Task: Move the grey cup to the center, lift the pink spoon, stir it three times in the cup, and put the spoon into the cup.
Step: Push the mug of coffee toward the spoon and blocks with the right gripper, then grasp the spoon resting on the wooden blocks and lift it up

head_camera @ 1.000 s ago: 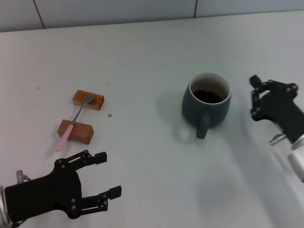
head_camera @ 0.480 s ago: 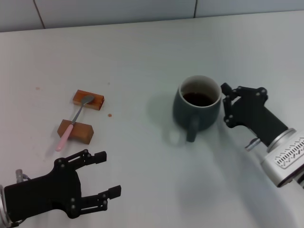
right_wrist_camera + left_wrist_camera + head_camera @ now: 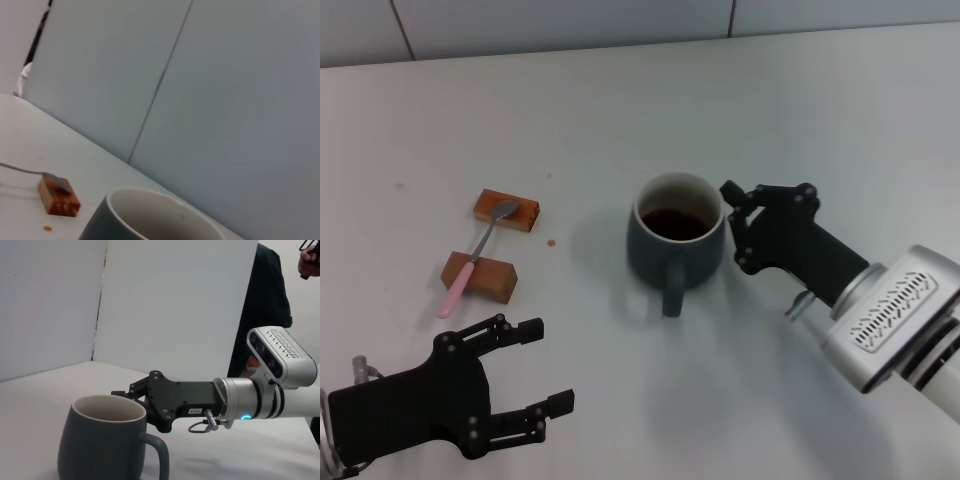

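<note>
- The cup [image 3: 676, 240] stands upright on the white worktop [image 3: 620, 110], with dark liquid inside and its handle turned toward the robot.
- The right hand [image 3: 738, 228] is pressed against the cup's side, on the robot's right of it, low by the rim; its fingers are closed.
- In the left wrist view the right hand [image 3: 131, 395] reaches in behind the cup [image 3: 107, 440], its dark fingers level with the rim.
- The right wrist view shows only the cup's rim [image 3: 155, 215] close up, with one block [image 3: 58, 197] and the spoon's metal end [image 3: 30, 172] beyond it.
- The spoon [image 3: 475, 255] lies well to the left of the cup, bridging two brown wooden blocks: the bowl rests on the far block [image 3: 506, 210], and the pink handle crosses the near block [image 3: 478, 276], its tip reaching down past it.
- The left hand [image 3: 525, 375] hangs near the robot, left of the cup and just on the robot's side of the near block, with fingers spread wide and nothing between them.
- A small reddish spot [image 3: 551, 242] marks the worktop between the blocks and the cup.
</note>
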